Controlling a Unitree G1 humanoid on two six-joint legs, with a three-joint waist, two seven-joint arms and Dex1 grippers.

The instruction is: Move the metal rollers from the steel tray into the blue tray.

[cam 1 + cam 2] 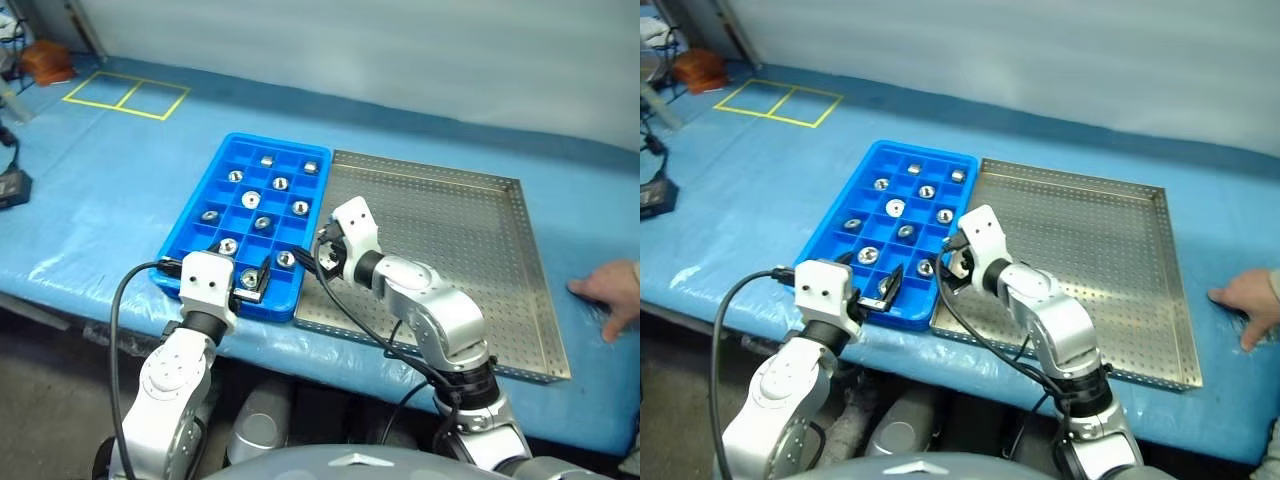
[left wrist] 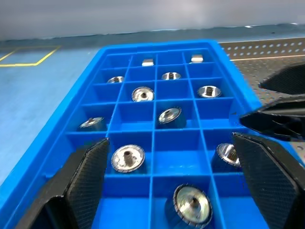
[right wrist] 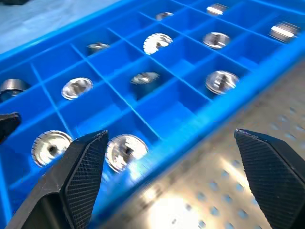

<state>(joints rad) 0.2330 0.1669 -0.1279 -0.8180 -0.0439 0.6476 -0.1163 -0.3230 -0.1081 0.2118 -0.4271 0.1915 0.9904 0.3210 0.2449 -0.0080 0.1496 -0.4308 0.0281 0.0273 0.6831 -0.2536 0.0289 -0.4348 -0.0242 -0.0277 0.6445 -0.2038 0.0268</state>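
The blue tray (image 1: 196,208) lies on the table with the steel tray (image 1: 450,240) right against its right side. Several metal rollers sit singly in the blue tray's compartments, for example a roller (image 1: 280,183) and a roller (image 2: 127,158). My left gripper (image 1: 240,268) hovers open over the tray's near end, its fingers (image 2: 88,174) straddling a roller (image 2: 192,204) without touching it. My right gripper (image 1: 322,255) is open and holds nothing. It hangs over the seam where the blue tray's right wall meets the steel tray, close to a roller (image 3: 125,150) in the second compartment from the near end.
A person's hand (image 1: 610,290) rests on the blue table cover just right of the steel tray. Yellow tape squares (image 1: 127,93) mark the far left of the table. A black device (image 1: 10,185) lies at the left edge, and an orange object (image 1: 45,62) sits far back on the left.
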